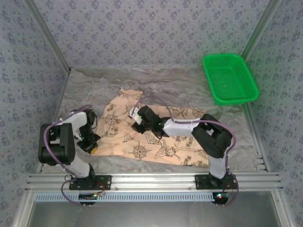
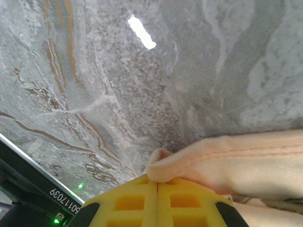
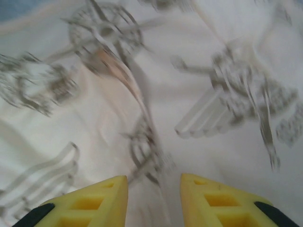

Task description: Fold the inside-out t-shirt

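Note:
The inside-out t-shirt [image 1: 161, 142] lies spread across the middle of the table, peach-tan with dark compass and winged prints. My left gripper [image 1: 93, 144] sits at the shirt's left edge. In the left wrist view its yellow jaws [image 2: 157, 182] are shut on a rolled hem of the pale cloth [image 2: 246, 161]. My right gripper [image 1: 139, 125] hovers over the shirt's middle. Its yellow fingers [image 3: 154, 182] stand apart over the printed cloth [image 3: 199, 71], and a raised crease [image 3: 142, 104] runs toward the gap without being pinched. That view is motion-blurred.
A green plastic basket [image 1: 230, 78] stands at the back right. The table [image 1: 94, 85] is covered in grey marbled sheeting, walled by patterned panels. An aluminium rail [image 1: 151, 179] carrying both arm bases runs along the near edge.

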